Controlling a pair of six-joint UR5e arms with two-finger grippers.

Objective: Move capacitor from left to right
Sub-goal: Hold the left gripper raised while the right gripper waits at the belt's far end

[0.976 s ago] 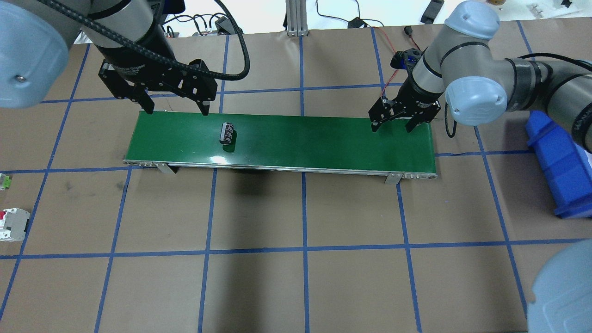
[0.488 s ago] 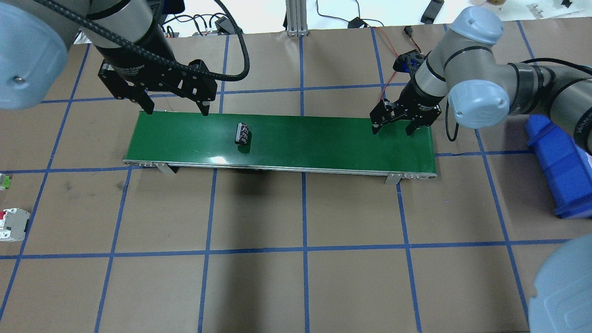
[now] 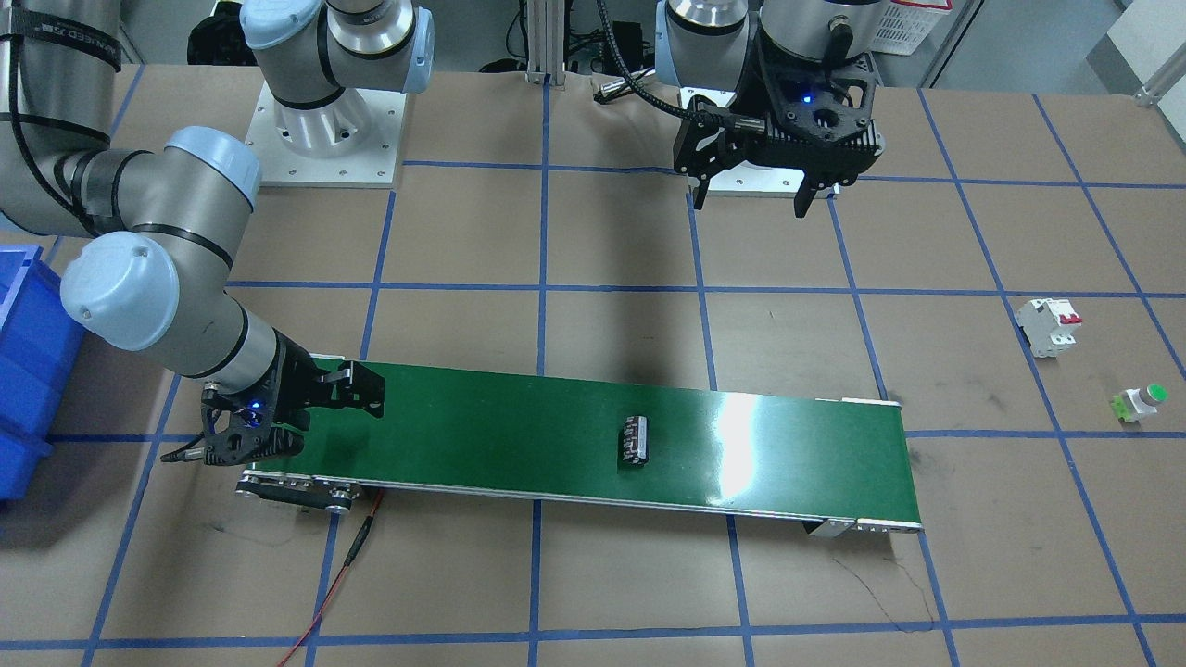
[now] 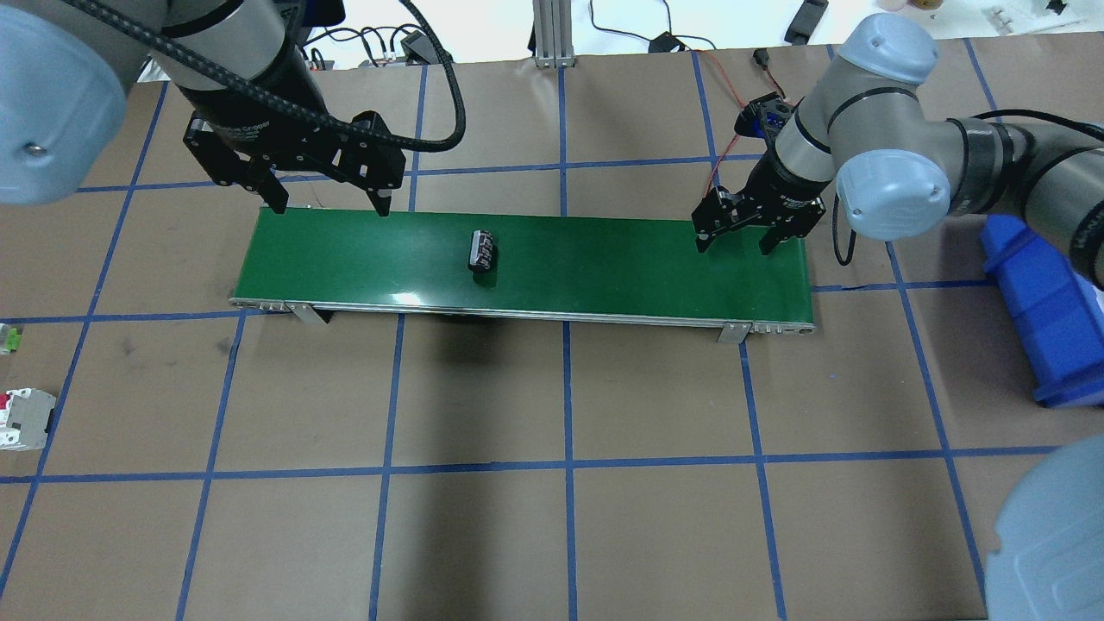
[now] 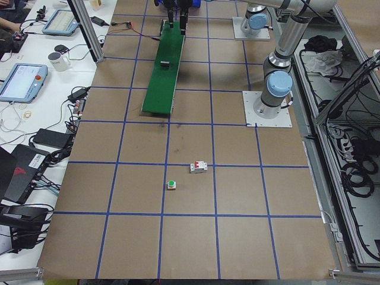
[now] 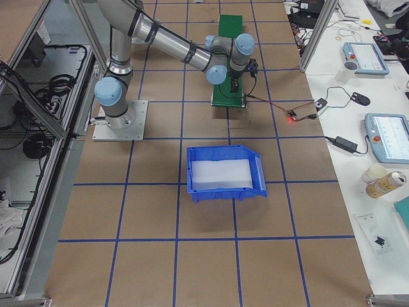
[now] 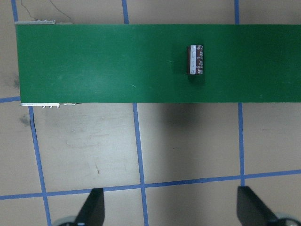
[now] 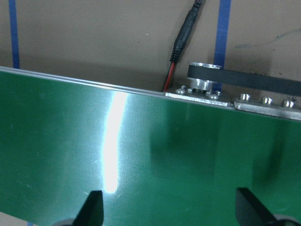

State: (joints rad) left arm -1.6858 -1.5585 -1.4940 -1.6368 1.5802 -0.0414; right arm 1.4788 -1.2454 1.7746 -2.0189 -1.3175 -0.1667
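While the white breaker (image 4: 21, 418) and the green-capped push button (image 4: 7, 338) are sitting on the table at the far left, the left gripper (image 4: 330, 207) is hovering high above the bare table on the near side of the green conveyor belt (image 4: 604, 259), fingers spread wide and holding nothing. The capacitor (image 4: 482, 250) is lying on its side on the belt, left of the belt's middle, its long axis running across the belt, well apart from both grippers. At the belt's right end the right gripper (image 4: 732, 248) is hanging low over the green surface, also spread and empty, with only bare belt showing between its fingers in the wrist view. The blue bin (image 4: 1044, 302) is waiting further right. The risk, I judge, is in the catch: a round body lying crosswise may roll, so the fingers closing early or late could be nudging it aside or letting it run off the belt's end.
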